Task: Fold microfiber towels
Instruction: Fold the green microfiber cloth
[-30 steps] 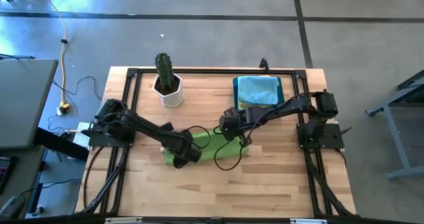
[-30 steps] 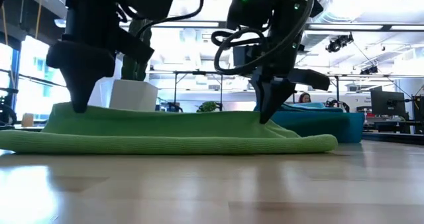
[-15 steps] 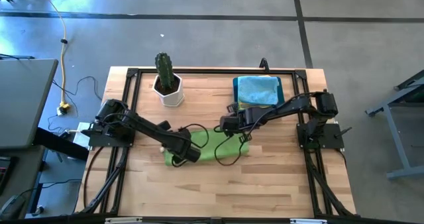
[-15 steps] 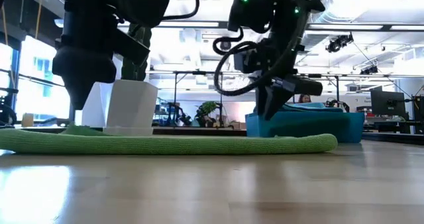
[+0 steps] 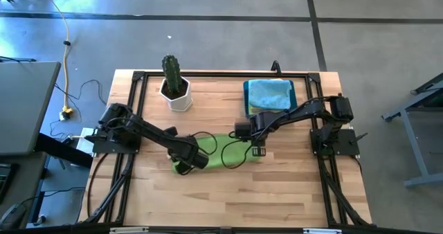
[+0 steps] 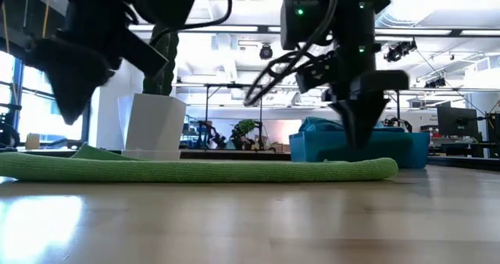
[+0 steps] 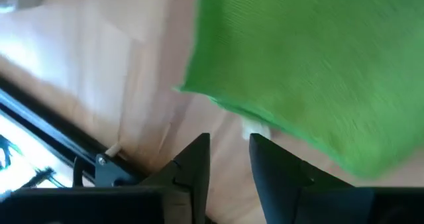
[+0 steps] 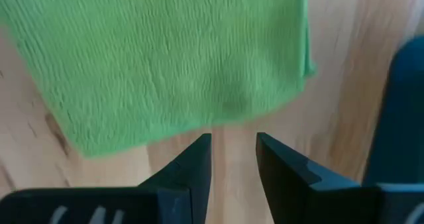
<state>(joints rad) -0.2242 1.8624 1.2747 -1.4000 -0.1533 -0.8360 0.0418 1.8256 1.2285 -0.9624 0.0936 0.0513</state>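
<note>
A lime green microfiber towel (image 5: pixel 214 151) lies folded and flat on the wooden table, mid-table; the low view shows it as a long low strip (image 6: pixel 203 169). My left gripper (image 5: pixel 183 167) hangs open just above the towel's left end (image 7: pixel 298 65), and touches nothing. My right gripper (image 5: pixel 257 151) hangs open above the towel's right end (image 8: pixel 165 65), close to the blue bin. In both wrist views, bare table shows between the fingers. A light blue towel (image 5: pixel 268 93) rests on top of the pile in the bin.
The blue plastic bin (image 5: pixel 294 97) stands at the back right, just beyond my right gripper (image 6: pixel 361 135). A cactus in a white pot (image 5: pixel 174 88) stands at the back left. A black frame (image 5: pixel 208 75) runs round the tabletop. Bare wood lies toward the near edge.
Both grippers have opened and let go of the green towel. The left one has gone toward the table's left edge, the right one toward the right and near edges. The towel's held upper layer has dropped and now lies flat.
</note>
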